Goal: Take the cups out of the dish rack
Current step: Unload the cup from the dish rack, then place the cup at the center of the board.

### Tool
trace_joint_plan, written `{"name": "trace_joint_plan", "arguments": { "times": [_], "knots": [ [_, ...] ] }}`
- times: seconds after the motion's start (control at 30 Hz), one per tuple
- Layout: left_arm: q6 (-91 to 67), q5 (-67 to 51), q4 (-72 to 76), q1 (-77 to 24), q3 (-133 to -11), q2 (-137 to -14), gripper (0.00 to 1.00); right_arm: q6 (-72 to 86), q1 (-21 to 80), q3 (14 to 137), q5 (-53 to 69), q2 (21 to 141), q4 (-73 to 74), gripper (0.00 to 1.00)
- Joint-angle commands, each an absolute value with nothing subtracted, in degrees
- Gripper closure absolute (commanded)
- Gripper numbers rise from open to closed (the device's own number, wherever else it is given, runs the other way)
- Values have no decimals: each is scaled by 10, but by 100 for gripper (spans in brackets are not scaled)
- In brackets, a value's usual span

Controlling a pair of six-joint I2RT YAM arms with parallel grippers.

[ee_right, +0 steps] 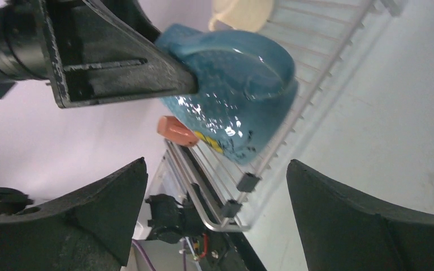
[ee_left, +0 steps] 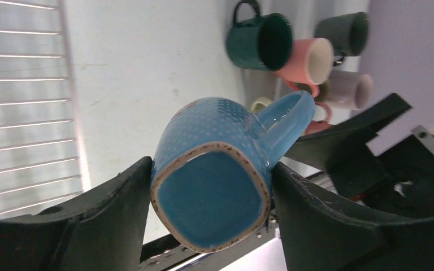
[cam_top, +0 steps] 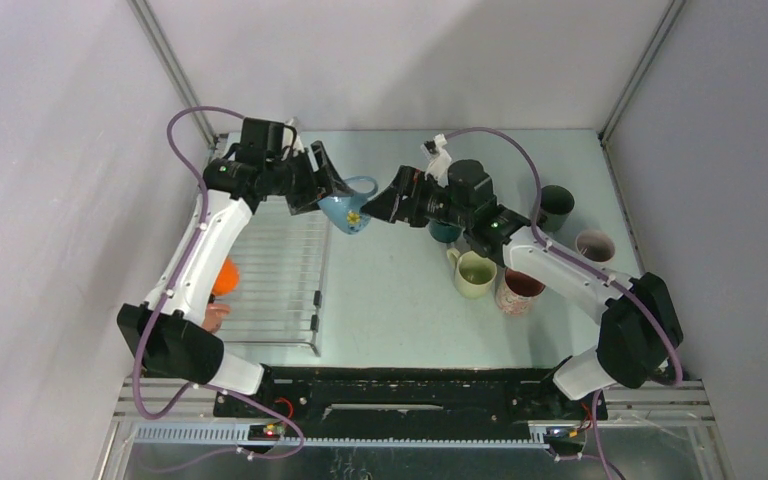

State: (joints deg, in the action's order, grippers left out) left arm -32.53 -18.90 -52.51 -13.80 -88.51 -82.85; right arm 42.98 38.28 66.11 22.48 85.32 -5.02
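Pale green tabletop [cam_top: 400, 300], grey walls [cam_top: 50, 150], metal corner post [cam_top: 172, 70].

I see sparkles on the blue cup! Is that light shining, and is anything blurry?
Right wrist view: light glare makes white sparkles on the blue cup. Left wrist view: the dish rack is washed-out bright, and the far cups look soft. Top view: even light.

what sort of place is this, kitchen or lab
Probably a robot test cell, not a kitchen: plain walled booth, two arms bolted to a table, a wire rack and loose mugs as props.
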Motion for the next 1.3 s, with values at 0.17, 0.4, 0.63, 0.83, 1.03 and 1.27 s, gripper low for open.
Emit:
{"name": "trace_joint_plan", "arguments": {
  "times": [0.17,0.4,0.63,0.83,1.03,1.27],
  "knots": [
    [-441,-289,-403,-160,-931,-797,100,508,364,638,257,852,-207,0],
    [-478,-312,-353,-169,-908,-793,100,555,350,620,287,856,-264,4],
    [-549,-344,-247,-189,-842,-784,100,630,336,590,309,846,-356,17],
    [-642,-359,-122,-203,-752,-760,100,678,329,567,310,842,-423,31],
    [-696,-368,-57,-210,-699,-745,100,679,326,563,300,836,-419,61],
    [-728,-372,22,-213,-644,-733,74,649,325,562,287,816,-375,100]
  ]
}}
